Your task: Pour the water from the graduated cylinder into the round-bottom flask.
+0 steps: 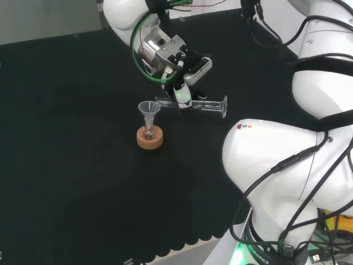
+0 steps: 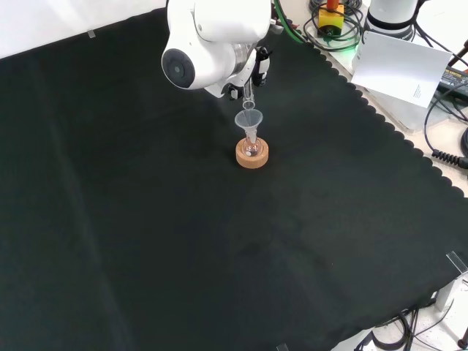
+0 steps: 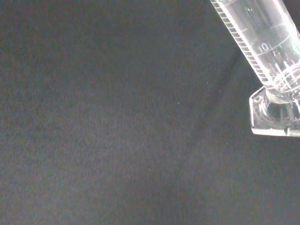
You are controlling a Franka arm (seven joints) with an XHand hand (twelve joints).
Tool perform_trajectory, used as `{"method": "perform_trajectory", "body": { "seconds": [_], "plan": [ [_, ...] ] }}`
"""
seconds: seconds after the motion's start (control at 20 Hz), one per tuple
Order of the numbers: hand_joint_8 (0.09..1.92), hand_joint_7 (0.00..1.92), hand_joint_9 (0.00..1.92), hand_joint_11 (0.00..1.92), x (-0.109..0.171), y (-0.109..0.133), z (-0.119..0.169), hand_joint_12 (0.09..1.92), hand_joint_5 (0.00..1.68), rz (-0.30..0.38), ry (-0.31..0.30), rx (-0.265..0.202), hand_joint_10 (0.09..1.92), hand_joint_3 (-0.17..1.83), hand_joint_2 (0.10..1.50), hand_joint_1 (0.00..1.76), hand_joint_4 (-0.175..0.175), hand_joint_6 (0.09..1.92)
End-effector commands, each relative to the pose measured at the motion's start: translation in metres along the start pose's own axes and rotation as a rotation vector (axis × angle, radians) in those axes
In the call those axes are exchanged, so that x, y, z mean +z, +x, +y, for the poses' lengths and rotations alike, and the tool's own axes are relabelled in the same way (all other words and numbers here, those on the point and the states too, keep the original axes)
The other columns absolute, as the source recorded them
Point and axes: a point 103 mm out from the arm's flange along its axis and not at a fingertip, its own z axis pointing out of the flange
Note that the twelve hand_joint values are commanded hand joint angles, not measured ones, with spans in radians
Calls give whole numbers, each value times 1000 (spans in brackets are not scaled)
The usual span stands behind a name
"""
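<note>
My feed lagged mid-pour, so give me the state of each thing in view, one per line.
Graduated cylinder: held off the cloth, tipped about level, mouth over the funnel.
Funnel: upright, seated in the flask's neck.
Round-bottom flask: upright on its stand; contents too small to tell.
Cork ring: flat on the cloth under the flask.
Robot hand: wrapped around the cylinder.

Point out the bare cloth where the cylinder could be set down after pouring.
Bare black cloth spreads all around the cork ring, widest on its near side in the front view. It is crowded only at the ring: the flask's funnel stands there, the hand tipping the graduated cylinder over it.
</note>
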Motion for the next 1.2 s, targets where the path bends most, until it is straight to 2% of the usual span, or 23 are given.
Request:
{"method": "perform_trajectory", "body": {
  "seconds": [0.05,0.55,1.2],
  "plan": [
    [390,1193,1354,1167,-1,0,-1,829,914,-6,7,7,114,-4,1159,1140,-175,1111],
    [385,1196,1356,1167,-13,9,-8,826,913,-30,58,22,109,-3,1159,1140,-175,1112],
    [379,1200,1359,1168,-18,16,-10,823,912,-44,87,24,104,-3,1159,1140,-175,1114]
  ]
}}
